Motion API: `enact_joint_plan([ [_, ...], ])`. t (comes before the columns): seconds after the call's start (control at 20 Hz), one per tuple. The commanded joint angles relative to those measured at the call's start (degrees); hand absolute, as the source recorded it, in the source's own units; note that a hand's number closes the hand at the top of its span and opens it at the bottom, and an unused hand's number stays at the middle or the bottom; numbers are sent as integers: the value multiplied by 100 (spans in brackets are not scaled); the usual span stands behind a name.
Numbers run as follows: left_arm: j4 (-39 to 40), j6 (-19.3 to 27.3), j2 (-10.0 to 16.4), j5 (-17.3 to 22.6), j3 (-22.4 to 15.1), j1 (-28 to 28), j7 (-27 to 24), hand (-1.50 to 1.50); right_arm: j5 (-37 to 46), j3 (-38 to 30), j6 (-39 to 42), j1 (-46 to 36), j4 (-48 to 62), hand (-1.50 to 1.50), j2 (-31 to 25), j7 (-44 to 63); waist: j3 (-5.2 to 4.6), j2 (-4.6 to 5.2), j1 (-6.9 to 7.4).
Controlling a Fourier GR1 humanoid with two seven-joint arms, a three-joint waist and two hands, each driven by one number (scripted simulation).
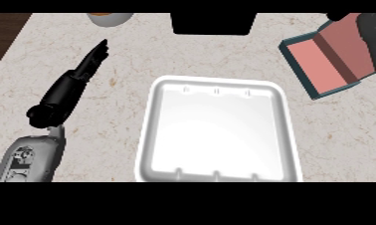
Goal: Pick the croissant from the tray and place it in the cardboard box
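**Step in hand: placing the croissant in the box**

1. Location of the croissant. The tray [217, 129] is lying empty in the middle of the table [110, 119], and no croissant is showing anywhere. It is probably hidden at the box [317, 64], which is sitting tilted at the far right edge, well apart from the tray, with its pink inside facing up and a flap [345, 50] standing over it.

2. Right hand. A dark shape at the upper right edge, above the flap, is probably the right hand [366, 29]. Most of it is falling outside the view, so it cannot be told whether it is released or grasping anything.

3. Doing the step well.
   - Bring the load over the open pink compartment, not over the flap or the rim.
   - Lower it until it is resting on the box floor before letting go.
   - Lift straight up afterwards, so the flap and the box are not being dragged along.

4. Left hand. The left hand [70, 89] is resting released at the left of the tray, apart from it. Its fingers are lying straight, pointing away and slightly rightward, and holding nothing. The grey forearm [29, 157] is entering at the lower left corner.
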Motion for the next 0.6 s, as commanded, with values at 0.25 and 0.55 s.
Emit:
enact_joint_plan([
  [0.25,178,-4,-21,-53,34,-160,-115,0,-321,-249,1311,302,957,150,-869,-1001,3,32,3],
  [0.55,-107,230,-334,-332,-294,48,45,0,-644,-419,1945,484,1120,-150,-1002,-1824,7,5,15],
])
